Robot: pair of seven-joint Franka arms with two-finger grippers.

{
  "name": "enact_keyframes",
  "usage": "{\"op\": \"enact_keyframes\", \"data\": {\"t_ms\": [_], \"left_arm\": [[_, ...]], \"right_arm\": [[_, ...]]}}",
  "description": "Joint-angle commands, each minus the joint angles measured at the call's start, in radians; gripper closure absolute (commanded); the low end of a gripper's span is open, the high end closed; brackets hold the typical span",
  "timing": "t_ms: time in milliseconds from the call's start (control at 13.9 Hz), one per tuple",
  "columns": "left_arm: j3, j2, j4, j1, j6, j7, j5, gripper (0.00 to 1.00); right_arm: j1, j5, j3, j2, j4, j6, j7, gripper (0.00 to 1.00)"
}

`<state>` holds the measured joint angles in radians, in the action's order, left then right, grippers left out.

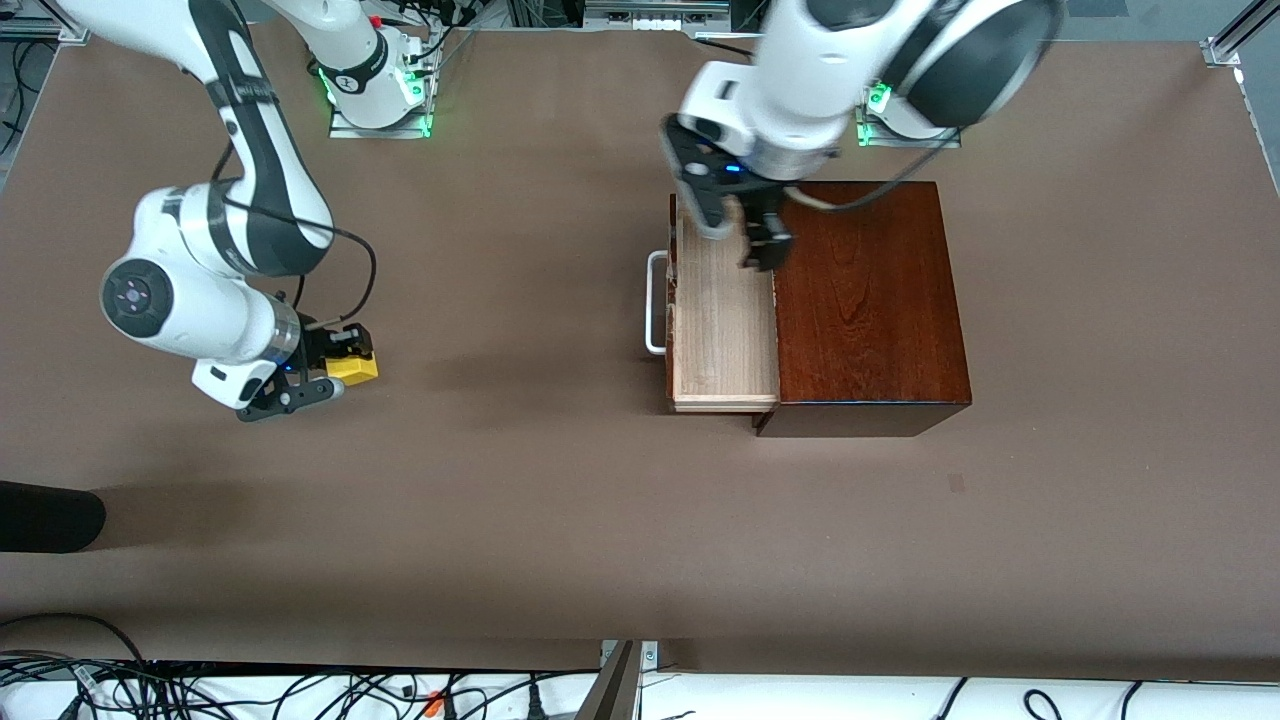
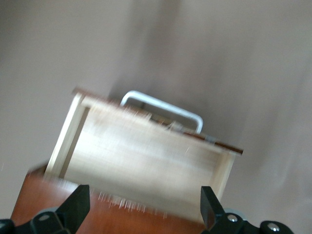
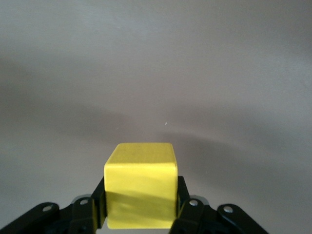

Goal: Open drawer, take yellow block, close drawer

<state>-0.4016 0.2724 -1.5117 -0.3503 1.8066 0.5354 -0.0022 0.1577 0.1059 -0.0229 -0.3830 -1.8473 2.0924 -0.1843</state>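
Observation:
The drawer (image 1: 722, 325) stands pulled out of the dark reddish-brown wooden box (image 1: 868, 300), its pale inside bare and its white handle (image 1: 653, 303) toward the right arm's end. Over the drawer's end nearest the bases hangs my left gripper (image 1: 738, 232), open with nothing between its fingers; its wrist view looks down into the drawer (image 2: 146, 161) and on the handle (image 2: 163, 108). My right gripper (image 1: 330, 378) is shut on the yellow block (image 1: 353, 369) low over the table at the right arm's end. The block (image 3: 141, 192) sits squarely between both fingers.
The brown table (image 1: 520, 500) stretches wide around the box. A dark object (image 1: 45, 515) lies at the table's edge toward the right arm's end, nearer the front camera. Cables run along the front edge.

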Motion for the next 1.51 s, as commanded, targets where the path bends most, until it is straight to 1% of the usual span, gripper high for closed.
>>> {"op": "enact_keyframes", "data": {"t_ms": [0, 144, 216, 432, 504, 576, 648, 792, 936, 1080, 1152, 1296, 1440], "left_arm": [[0.009, 0.144, 0.145, -0.123, -0.004, 0.046, 0.062, 0.0], [0.007, 0.207, 0.162, -0.176, 0.011, 0.055, 0.137, 0.0], [0.009, 0.226, 0.162, -0.197, 0.034, 0.09, 0.175, 0.0], [0.015, 0.286, 0.16, -0.219, 0.068, 0.113, 0.198, 0.0], [0.015, 0.306, 0.159, -0.223, 0.072, 0.113, 0.223, 0.0], [0.01, 0.324, 0.159, -0.223, 0.091, 0.11, 0.272, 0.0], [0.01, 0.344, 0.157, -0.225, 0.095, 0.106, 0.298, 0.0], [0.015, 0.376, 0.157, -0.239, 0.097, 0.106, 0.307, 0.0], [0.017, 0.386, 0.153, -0.245, 0.097, 0.104, 0.332, 0.0], [0.017, 0.386, 0.145, -0.249, 0.094, 0.074, 0.352, 0.0], [0.02, 0.387, 0.136, -0.257, 0.088, 0.06, 0.356, 0.0], [0.02, 0.387, 0.12, -0.26, 0.085, 0.055, 0.407, 0.0], [0.018, 0.389, 0.107, -0.26, 0.083, 0.058, 0.439, 0.0]], "right_arm": [[-0.021, -0.028, 0.017, -0.039, -0.038, 0.063, 0.054, 0.94], [-0.027, -0.031, 0.017, -0.079, -0.038, 0.092, 0.094, 0.93], [-0.027, -0.031, 0.017, -0.094, -0.038, 0.106, 0.108, 0.93], [-0.036, -0.031, 0.017, -0.122, -0.038, 0.13, 0.12, 0.89], [-0.04, -0.031, 0.017, -0.129, -0.038, 0.141, 0.12, 0.86], [-0.044, -0.031, 0.017, -0.141, -0.038, 0.15, 0.12, 0.83], [-0.046, -0.031, 0.015, -0.148, -0.038, 0.158, 0.12, 0.82], [-0.05, -0.032, 0.015, -0.155, -0.038, 0.161, 0.118, 0.8], [-0.05, -0.048, 0.015, -0.155, -0.038, 0.161, 0.118, 0.75], [-0.052, -0.066, 0.014, -0.151, -0.036, 0.159, 0.117, 0.63], [-0.052, -0.066, 0.014, -0.148, -0.036, 0.159, 0.117, 0.63], [-0.052, -0.068, 0.014, -0.146, -0.035, 0.159, 0.117, 0.6], [-0.052, -0.068, 0.014, -0.146, -0.035, 0.159, 0.117, 0.6]]}}
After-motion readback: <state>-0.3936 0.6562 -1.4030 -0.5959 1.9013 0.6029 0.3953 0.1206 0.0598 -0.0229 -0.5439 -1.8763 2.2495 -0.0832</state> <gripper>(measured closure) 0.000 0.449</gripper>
